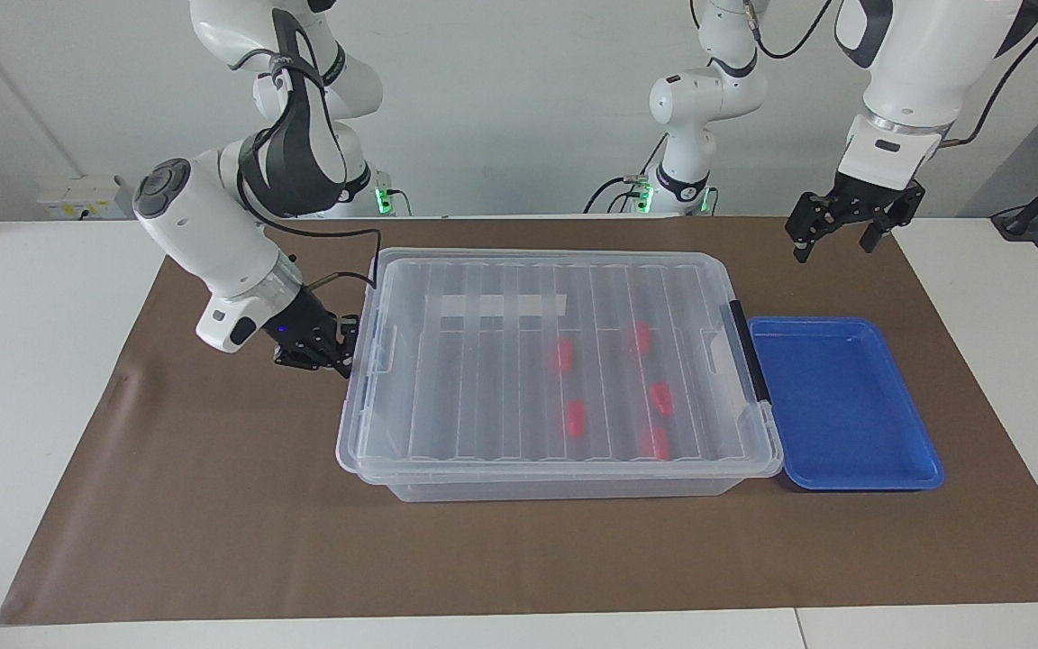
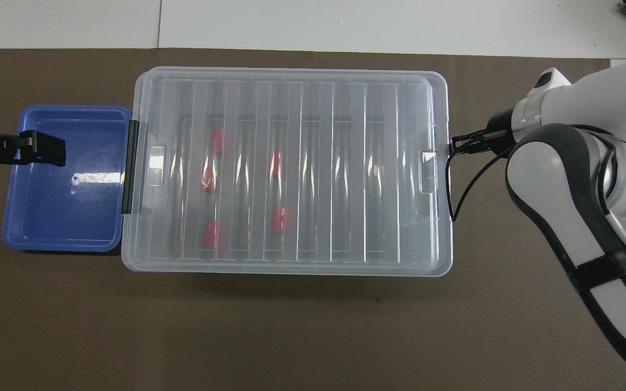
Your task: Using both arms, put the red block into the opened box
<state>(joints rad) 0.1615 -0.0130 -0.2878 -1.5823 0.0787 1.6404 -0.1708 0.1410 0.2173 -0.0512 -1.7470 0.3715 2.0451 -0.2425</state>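
Closed right gripper (image 1: 339, 353) pressed against end of large clear plastic box's ribbed lid (image 1: 555, 351); open left gripper (image 1: 848, 236) above shallow blue tray (image 1: 843, 406).

Box (image 1: 447, 451) sat mid-table on mat (image 1: 213, 541), lid (image 1: 501, 361) on top. Five blocks (image 1: 575, 416) lay inside, twd left arm's end. Tray (image 1: 843, 469) touched box at that end. Right gripper (image 1: 339, 347) pinched lid's edge at other end.

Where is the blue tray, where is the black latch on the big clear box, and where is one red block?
blue tray (image 1: 911, 475), facing view, on its rim.
black latch (image 2: 129, 165), overhead view, on the middle of the bar.
red block (image 2: 276, 218), overhead view, on its body, seen through the clear lid.
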